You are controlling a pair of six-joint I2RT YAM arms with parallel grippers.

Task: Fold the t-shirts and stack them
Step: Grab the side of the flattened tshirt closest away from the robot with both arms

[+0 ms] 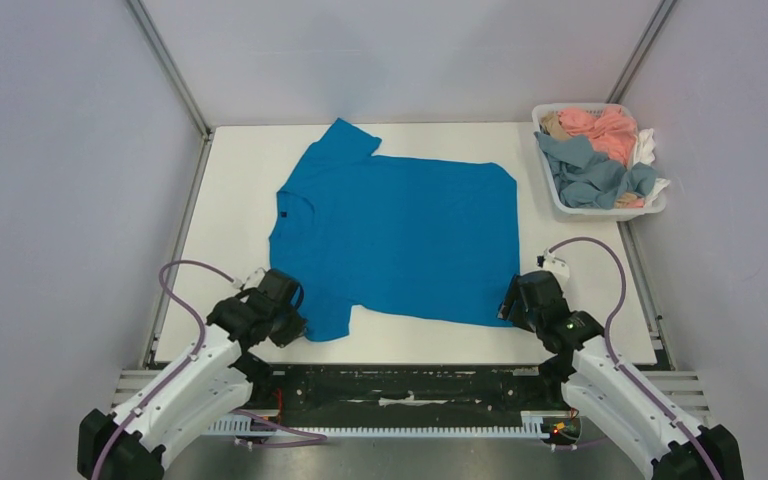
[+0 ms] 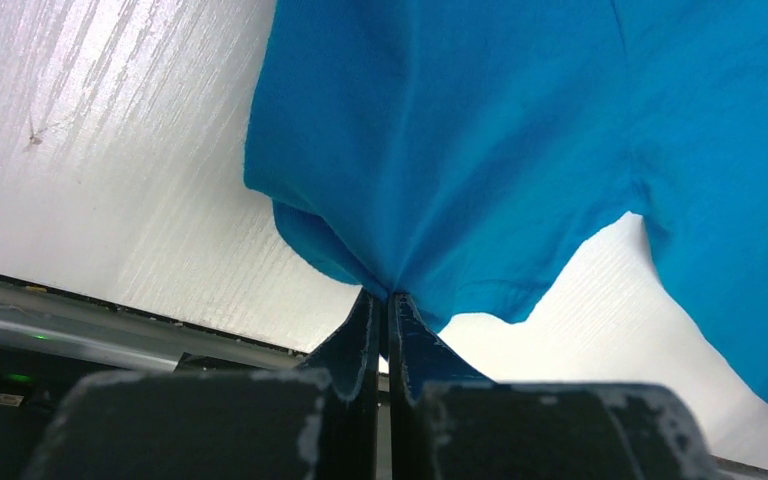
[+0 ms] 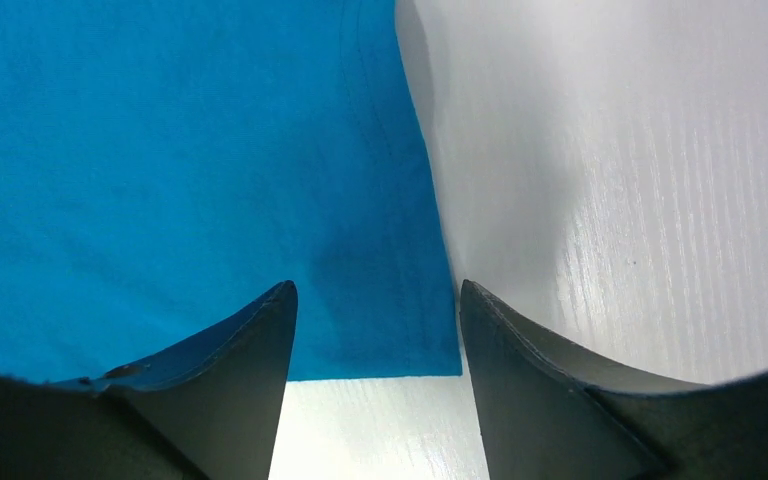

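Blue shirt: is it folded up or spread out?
Spread out. The blue shirt lies open on the table, both sleeves showing, no part folded over. The left hand pinches its near sleeve.

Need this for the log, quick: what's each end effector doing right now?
Left end effector: closed, pinching the blue t-shirt sleeve edge.
Right end effector: open, straddling the shirt's hem corner, not gripping.
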